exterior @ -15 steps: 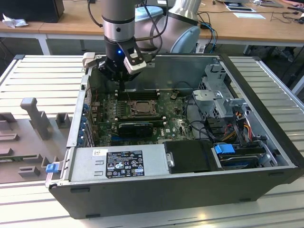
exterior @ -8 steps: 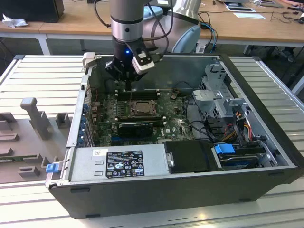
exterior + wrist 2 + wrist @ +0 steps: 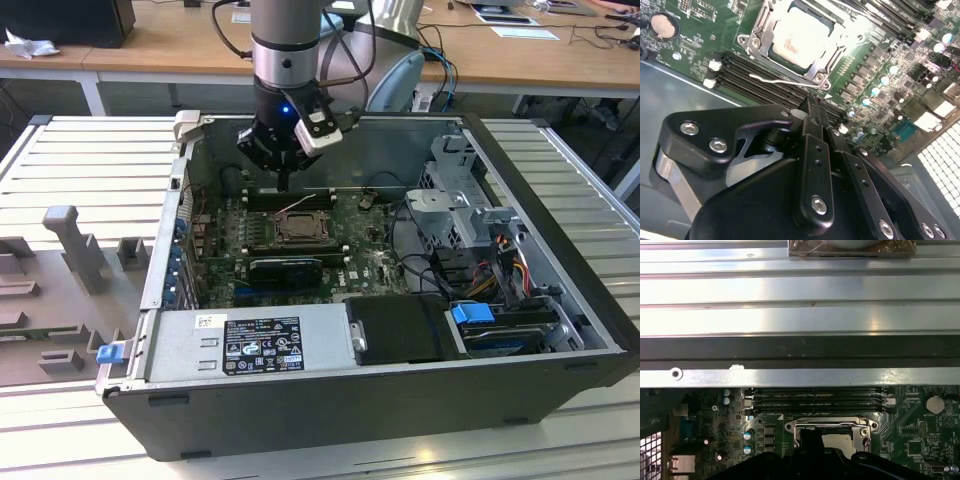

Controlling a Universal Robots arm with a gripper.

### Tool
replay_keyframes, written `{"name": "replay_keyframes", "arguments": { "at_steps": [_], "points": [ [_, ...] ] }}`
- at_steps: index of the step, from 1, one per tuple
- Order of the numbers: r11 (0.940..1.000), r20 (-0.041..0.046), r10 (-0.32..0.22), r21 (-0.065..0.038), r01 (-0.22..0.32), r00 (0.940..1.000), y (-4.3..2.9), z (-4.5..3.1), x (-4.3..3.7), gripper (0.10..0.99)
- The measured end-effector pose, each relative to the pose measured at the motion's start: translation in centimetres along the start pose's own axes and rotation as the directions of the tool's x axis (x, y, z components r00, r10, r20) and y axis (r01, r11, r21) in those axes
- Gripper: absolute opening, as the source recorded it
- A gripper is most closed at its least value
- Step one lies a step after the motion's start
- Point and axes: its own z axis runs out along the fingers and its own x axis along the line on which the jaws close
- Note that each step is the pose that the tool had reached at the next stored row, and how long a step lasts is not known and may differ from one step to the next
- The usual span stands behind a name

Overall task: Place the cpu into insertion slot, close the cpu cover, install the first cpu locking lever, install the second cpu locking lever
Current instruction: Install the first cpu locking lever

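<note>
The gripper [image 3: 285,183] [image 3: 812,105] hangs tips-down inside the open case [image 3: 330,400], its two fingers [image 3: 815,145] pressed together with nothing seen between them. Just past the fingertips, a thin wire lever [image 3: 780,80] stands out from the socket's near edge and lies across the memory slots [image 3: 755,70]. Its free end is close to the tips, but contact cannot be told. Directly beyond the lever sits the slot [image 3: 300,242], near the gripper and slightly below it in the exterior view. The cpu [image 3: 800,37] lies inside the slot, its pale, bright face showing through the cut-out of the cover [image 3: 760,30]. The cover lies flat over the cpu as a silver frame around it. Slot, memory slots and lever all sit on the green board [image 3: 880,65], which spreads out beyond the fingertips on the socket's side. Farther from the gripper on the board, a round coin cell [image 3: 662,26] lies beyond the memory slots' ends. The first wrist view shows the case's wall [image 3: 800,352] rising beyond the memory slots.
</note>
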Motion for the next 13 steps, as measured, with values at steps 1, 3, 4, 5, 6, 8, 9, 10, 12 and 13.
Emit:
{"name": "replay_keyframes", "arguments": {
  "at_steps": [1, 3, 4, 5, 6, 8, 9, 10, 12, 13],
  "points": [
    [1.0000, 0.0000, 0.000, 0.000, 0.000, 1.0000, 0.00, 0.01, -0.06, 0.106],
    [1.0000, 0.0001, 0.000, 0.001, 0.000, 1.0000, 0.00, 0.03, -0.20, 0.106],
    [1.0000, -0.0001, 0.000, 0.001, 0.000, 1.0000, 0.00, 0.04, -0.27, 0.106],
    [1.0000, 0.0000, 0.000, 0.001, 0.000, 1.0000, 0.00, 0.05, -0.28, 0.106],
    [1.0000, -0.0001, 0.000, 0.001, 0.000, 1.0000, 0.00, 0.05, -0.28, 0.106],
    [1.0000, 0.0000, 0.000, 0.001, 0.000, 1.0000, 0.00, 0.06, -0.28, 0.106],
    [1.0000, 0.0000, 0.000, 0.001, 0.000, 1.0000, 0.00, 0.06, -0.28, 0.106],
    [1.0000, 0.0000, 0.000, 0.001, 0.000, 1.0000, 0.00, 0.06, -0.29, 0.106],
    [1.0000, -0.0001, 0.000, -0.003, 0.000, 1.0000, 0.00, 0.12, -0.39, 0.106],
    [0.9999, -0.0002, 0.000, -0.011, 0.000, 1.0000, 0.00, 0.16, -0.44, 0.106]
  ]
}}
